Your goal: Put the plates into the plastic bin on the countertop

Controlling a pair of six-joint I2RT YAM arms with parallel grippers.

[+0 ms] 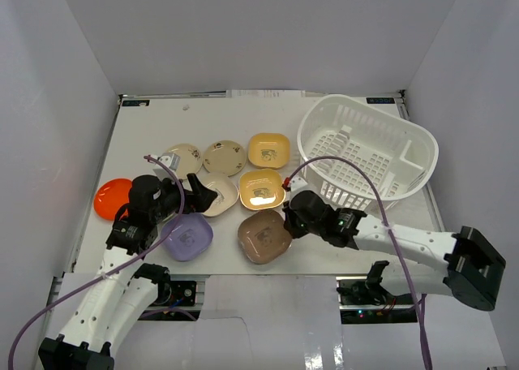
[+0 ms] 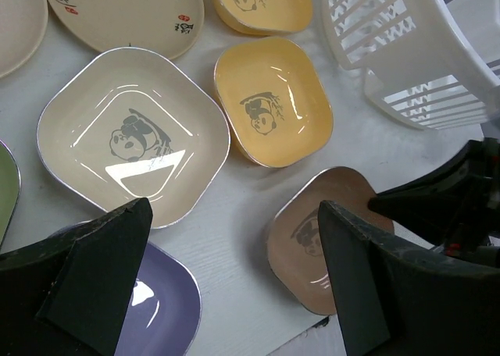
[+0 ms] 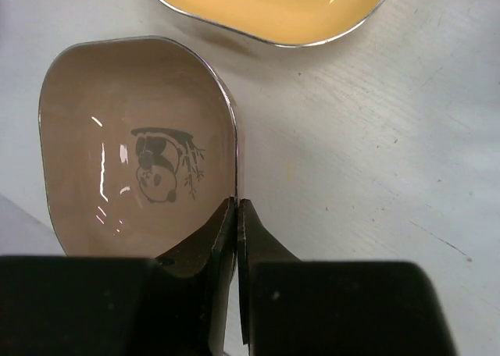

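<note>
Several small plates lie on the white countertop (image 1: 146,135): a brown plate (image 1: 263,235), a purple plate (image 1: 188,236), a cream plate (image 1: 217,193), two yellow plates (image 1: 262,188), two tan round plates (image 1: 224,157) and an orange plate (image 1: 111,198). The white plastic bin (image 1: 365,151) stands at the far right, with no plate in it. My right gripper (image 3: 237,208) is shut on the right rim of the brown plate (image 3: 133,145). My left gripper (image 2: 234,286) is open and empty above the cream plate.
White walls enclose the table on three sides. The bin (image 2: 406,51) sits to the right of the yellow plates (image 2: 269,98). The right arm's cable loops over the table in front of the bin. A green plate's edge (image 2: 6,188) shows at the left.
</note>
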